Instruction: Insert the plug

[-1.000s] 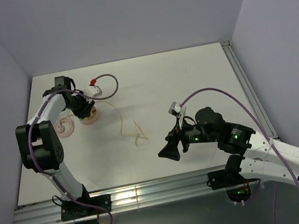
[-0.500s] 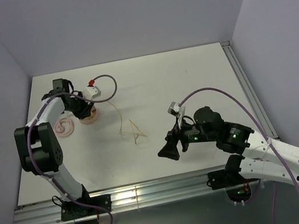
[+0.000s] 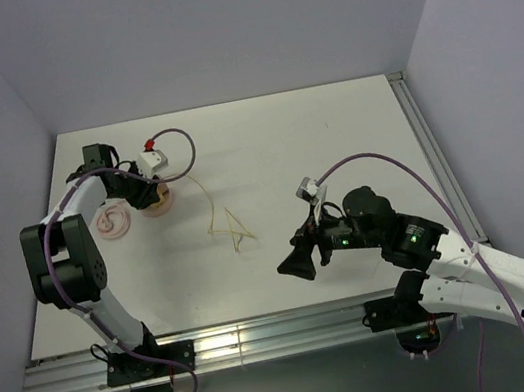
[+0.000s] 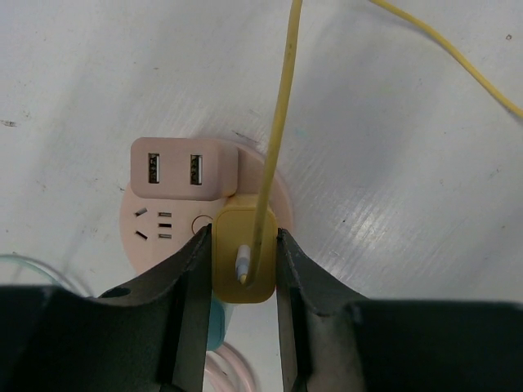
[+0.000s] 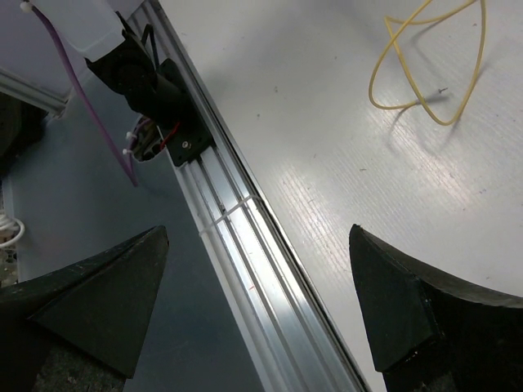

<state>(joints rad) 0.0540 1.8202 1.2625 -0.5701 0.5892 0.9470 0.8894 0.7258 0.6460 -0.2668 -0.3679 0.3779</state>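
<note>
In the left wrist view, my left gripper [image 4: 243, 243] is shut on a yellow plug [image 4: 243, 260]; its black fingers [image 4: 192, 269] press both of the plug's sides. The plug's back faces the camera and its yellow cable [image 4: 278, 122] runs away across the table. It hangs over the near right rim of a round pink socket [image 4: 159, 224] with two USB ports. Whether the prongs are in the socket is hidden. In the top view this happens at the far left, where the left gripper [image 3: 142, 190] meets the socket [image 3: 156, 204]. My right gripper [image 3: 297, 263] is open and empty.
The yellow cable lies in loose loops [image 3: 232, 227] mid-table. The socket's pink cord is coiled [image 3: 112, 220] left of the socket. In the right wrist view, the right gripper [image 5: 257, 237] hovers over the table's metal front rail [image 5: 237, 237].
The left wrist has shifted slightly left over the socket, still holding the plug. The cable loops on the table slid a little left and back. The right arm has stayed put.
</note>
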